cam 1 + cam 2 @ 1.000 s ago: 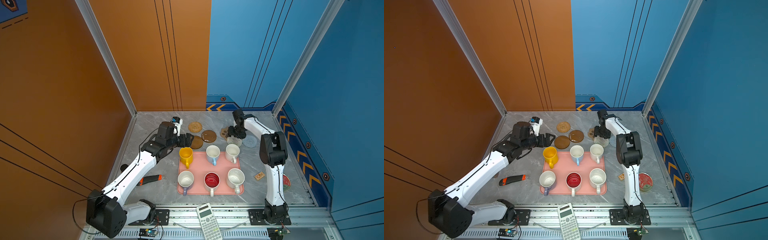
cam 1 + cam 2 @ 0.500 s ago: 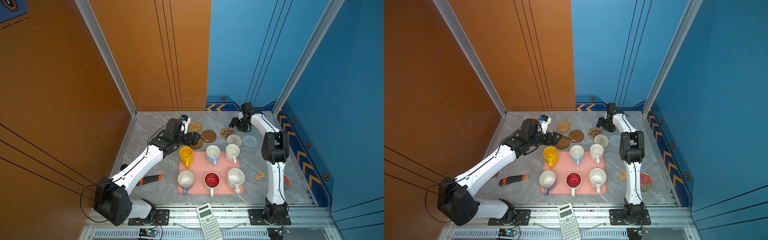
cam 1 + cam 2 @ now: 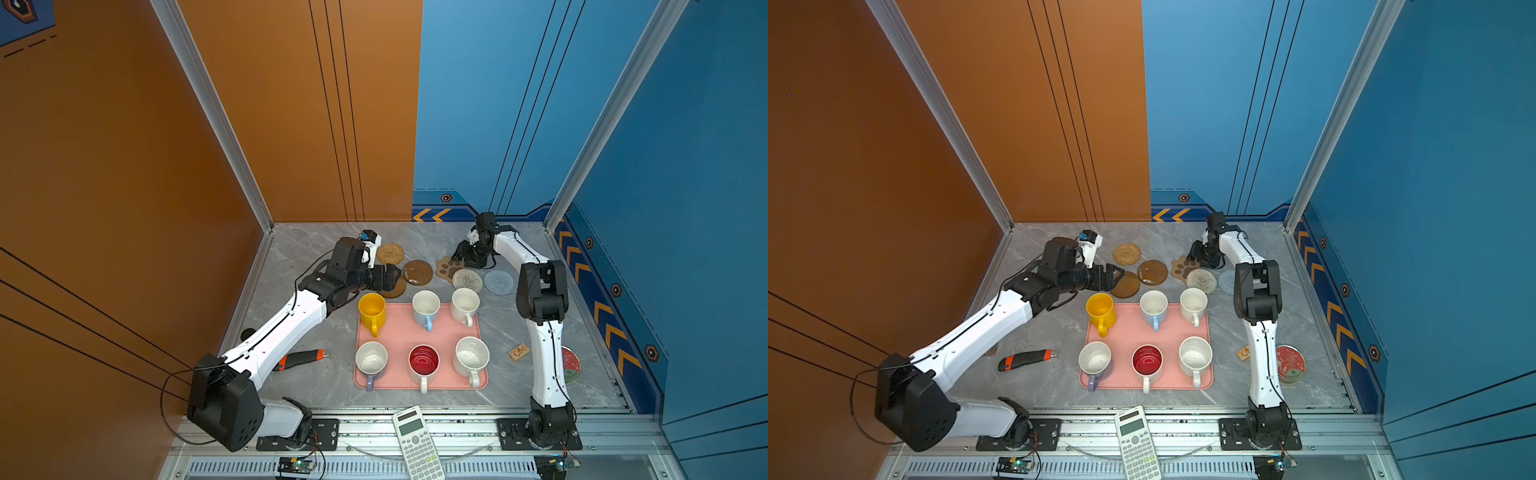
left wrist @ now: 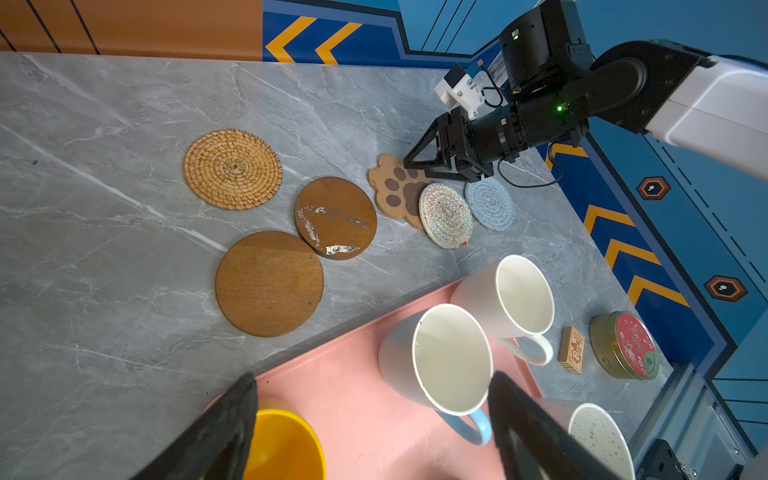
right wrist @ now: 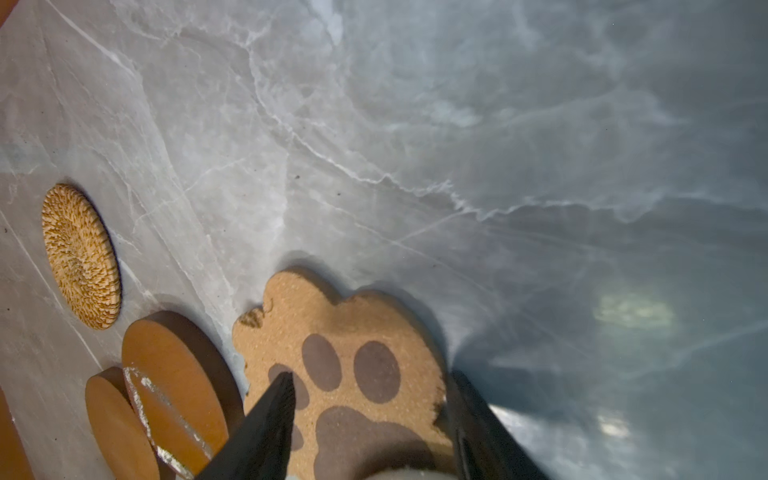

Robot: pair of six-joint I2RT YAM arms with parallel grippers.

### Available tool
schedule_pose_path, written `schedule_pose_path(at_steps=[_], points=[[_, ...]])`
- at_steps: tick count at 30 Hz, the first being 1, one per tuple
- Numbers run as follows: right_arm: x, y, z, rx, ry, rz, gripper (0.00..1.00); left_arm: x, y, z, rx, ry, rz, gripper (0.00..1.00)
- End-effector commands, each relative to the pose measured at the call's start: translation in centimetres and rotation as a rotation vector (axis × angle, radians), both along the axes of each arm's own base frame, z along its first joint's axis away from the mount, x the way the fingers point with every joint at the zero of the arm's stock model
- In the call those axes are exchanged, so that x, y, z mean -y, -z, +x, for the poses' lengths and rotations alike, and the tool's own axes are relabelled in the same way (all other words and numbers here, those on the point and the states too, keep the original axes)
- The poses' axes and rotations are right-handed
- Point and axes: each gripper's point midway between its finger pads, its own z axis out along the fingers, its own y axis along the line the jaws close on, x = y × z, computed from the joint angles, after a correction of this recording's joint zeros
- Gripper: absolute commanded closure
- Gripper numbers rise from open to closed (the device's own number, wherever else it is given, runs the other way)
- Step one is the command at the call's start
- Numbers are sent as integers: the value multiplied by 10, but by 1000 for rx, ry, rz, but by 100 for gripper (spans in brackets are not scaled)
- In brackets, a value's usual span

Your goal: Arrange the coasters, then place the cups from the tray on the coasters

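Six coasters lie behind the pink tray (image 3: 399,332): tan woven (image 3: 390,253), two dark brown discs (image 3: 417,272) (image 3: 397,291), paw coaster (image 3: 444,268), white woven (image 3: 467,279), pale blue (image 3: 498,282). The white one overlaps the paw (image 4: 395,187). Six cups stand on the tray, among them yellow (image 3: 372,309), light blue (image 3: 426,305) and red-inside (image 3: 424,360). My left gripper (image 3: 392,276) (image 4: 374,419) hovers open over the nearer dark disc by the yellow cup. My right gripper (image 3: 460,258) (image 5: 372,386) is low, jaws apart astride the paw coaster (image 5: 353,332).
A calculator (image 3: 415,440) rests on the front rail. An orange-black knife (image 3: 301,358) lies left of the tray. A small wooden block (image 3: 518,352) and a red-lidded tin (image 3: 571,365) sit right of it, beside the right arm. Walls close the back and sides.
My left arm reached right, over the nearer dark disc. My right gripper drew back from the white woven coaster, settled at the paw coaster, and its jaws narrowed.
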Motion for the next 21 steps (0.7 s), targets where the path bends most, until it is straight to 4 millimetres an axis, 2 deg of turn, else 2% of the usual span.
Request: schedule_pose_path(at_steps=[1, 6, 10, 14, 18, 21], points=[[-22, 10, -8, -35, -34, 32, 49, 6, -5, 1, 4, 11, -5, 13], [-49, 11, -12, -36, -71, 74, 54, 11, 4, 5, -13, 16, 5, 13], [-60, 9, -11, -33, -88, 92, 55, 19, 11, 14, -25, 37, 14, 20], [-54, -7, -5, 10, -79, 75, 51, 33, 16, 27, -27, 88, 26, 24], [-46, -36, -1, 79, -81, 36, 40, 51, 24, 51, -30, 144, 63, 42], [-37, -54, -1, 126, -82, -18, 36, 64, 34, 72, -54, 179, 102, 52]])
